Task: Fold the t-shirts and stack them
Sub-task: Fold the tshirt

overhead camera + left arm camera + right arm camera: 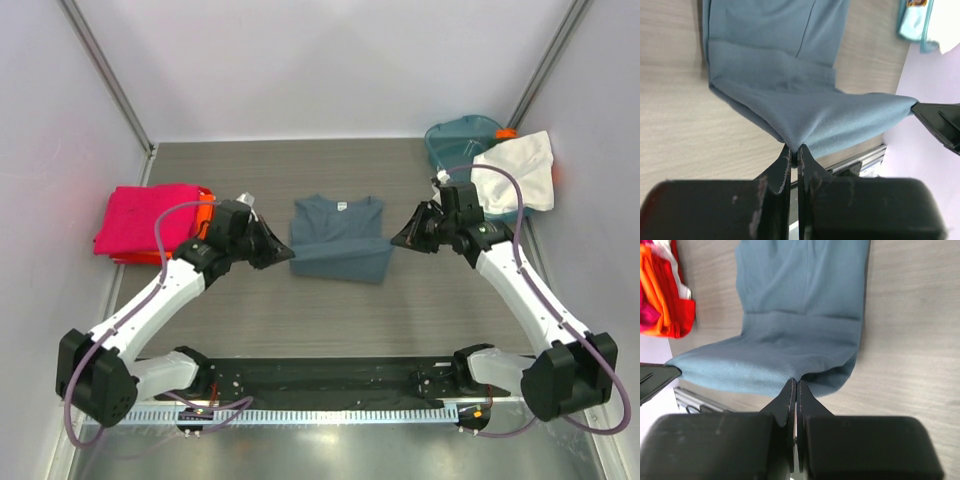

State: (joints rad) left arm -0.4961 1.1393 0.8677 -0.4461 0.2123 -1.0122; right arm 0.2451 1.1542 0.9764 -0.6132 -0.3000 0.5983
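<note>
Surface: You face a grey wood-grain table point(250, 310) enclosed by pale walls point(320, 60).
Task item: The slate blue-grey t-shirt point(340, 238) lies at the table's centre, collar toward the far wall. Its near edge is raised as a taut fold between the two grippers.
Left arm: The left arm point(165, 295) slants from the near-left base toward the centre, wrist aimed at the shirt's left side.
Left gripper: The left gripper point(794, 150) has its fingers pressed together, pinching the fold's left end.
Right arm: The right arm point(520, 290) slants in from the near-right base, mirroring the left.
Right gripper: The right gripper point(794, 384) is likewise clamped on the fold's right end.
Other shirts: A folded magenta t-shirt point(145, 218) rests on an orange-red t-shirt point(205, 208) at the left edge. A white t-shirt point(515, 172) drapes over the teal tub point(455, 140), far right.
</note>
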